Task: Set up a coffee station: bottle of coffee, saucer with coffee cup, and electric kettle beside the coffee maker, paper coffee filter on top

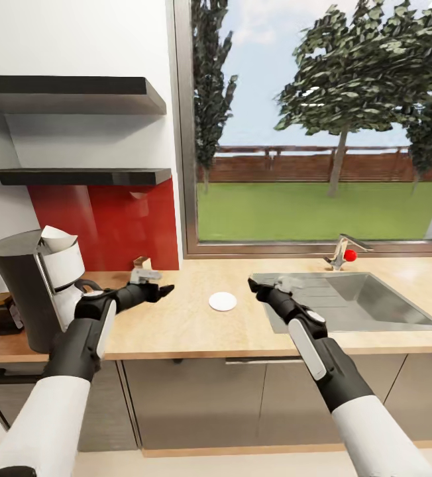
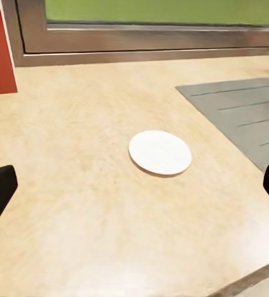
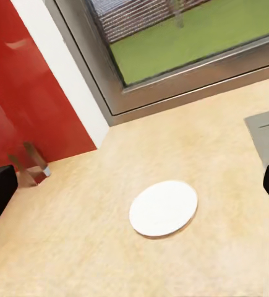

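head view overlooking countertop (image 1: 189, 324); both wrists nearer, sharing saucer (image 2: 160, 152)

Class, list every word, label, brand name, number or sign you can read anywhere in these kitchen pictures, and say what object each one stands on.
None: no readable text shows in any view.
The coffee maker shows no legible brand or label.
The saucer is plain white.
The countertop, sink and red backsplash carry no markings.

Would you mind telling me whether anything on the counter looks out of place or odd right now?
The saucer lies alone in the middle of the counter, apart from the coffee maker, with no cup on it. Nothing looks spilled or broken. A white paper filter sits tilted on the coffee maker.
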{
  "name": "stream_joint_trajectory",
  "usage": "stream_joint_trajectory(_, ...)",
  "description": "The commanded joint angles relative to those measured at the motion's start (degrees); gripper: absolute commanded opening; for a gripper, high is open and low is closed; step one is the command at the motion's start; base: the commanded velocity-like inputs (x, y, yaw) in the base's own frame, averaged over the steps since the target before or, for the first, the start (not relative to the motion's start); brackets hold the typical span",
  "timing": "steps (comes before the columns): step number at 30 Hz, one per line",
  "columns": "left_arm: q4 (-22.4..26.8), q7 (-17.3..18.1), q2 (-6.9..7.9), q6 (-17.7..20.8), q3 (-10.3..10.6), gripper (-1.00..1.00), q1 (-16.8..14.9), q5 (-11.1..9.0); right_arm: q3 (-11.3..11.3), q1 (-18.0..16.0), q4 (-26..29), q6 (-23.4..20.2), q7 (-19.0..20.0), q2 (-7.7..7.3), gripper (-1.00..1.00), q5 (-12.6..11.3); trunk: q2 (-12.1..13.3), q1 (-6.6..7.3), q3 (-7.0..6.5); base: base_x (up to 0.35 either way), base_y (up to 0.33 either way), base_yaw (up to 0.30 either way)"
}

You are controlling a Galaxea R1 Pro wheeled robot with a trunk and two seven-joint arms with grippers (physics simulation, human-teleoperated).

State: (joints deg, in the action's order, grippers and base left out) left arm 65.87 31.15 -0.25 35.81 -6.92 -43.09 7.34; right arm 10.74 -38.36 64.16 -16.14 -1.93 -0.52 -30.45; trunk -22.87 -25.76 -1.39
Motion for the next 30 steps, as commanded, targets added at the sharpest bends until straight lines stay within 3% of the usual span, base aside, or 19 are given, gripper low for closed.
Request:
stream_joint_trajectory(1, -1.3, 1.6, 0.51, 1.7, -0.2, 1.0, -0.9, 0.6, 0.1, -0.1, 0.0, -3.1, -0.2, -0.07, 1.0, -0.4, -0.1, -0.02, 0.03, 0.0, 0.0, 0.0)
stream_joint_trajectory(5, -3.1, 3.0, 1.51, 5.7, -0.1, 1.0, -2.2, 0.5, 0.0, -0.1, -0.5, -10.1, -0.2, -0.29, 1.0, -0.3, -0.1, -0.02, 0.03, 0.0, 0.0, 0.0)
stream_joint_trajectory(7, -3.5, 3.4, 1.77, 7.2, 0.0, 1.0, -2.4, 0.5, 0.0, -0.1, -0.5, -12.5, -0.1, -1.47, 1.0, -0.4, -0.1, -0.02, 0.03, 0.0, 0.0, 0.0)
stream_joint_trajectory(13, -3.6, 3.6, 1.87, 8.0, 0.3, 1.0, -1.9, 0.8, 0.2, -0.1, -0.3, -13.9, 4.3, -5.51, 1.0, -0.5, -0.1, -0.02, 0.03, 0.0, 0.0, 0.0)
stream_joint_trajectory(21, -3.0, 3.5, 1.88, 8.0, 0.1, 1.0, -1.5, 0.8, 0.3, -0.1, -0.7, -14.0, 7.7, -9.19, 1.0, -0.8, -0.1, -0.02, 0.03, 0.017, 0.0, 0.0)
stream_joint_trajectory(30, -3.2, 3.6, 1.94, 7.9, 0.4, 1.0, -1.5, 1.1, 0.5, 0.0, -1.6, -14.0, 8.0, -9.51, 1.0, -0.9, -0.1, -0.02, 0.03, 0.282, -0.039, 0.0)
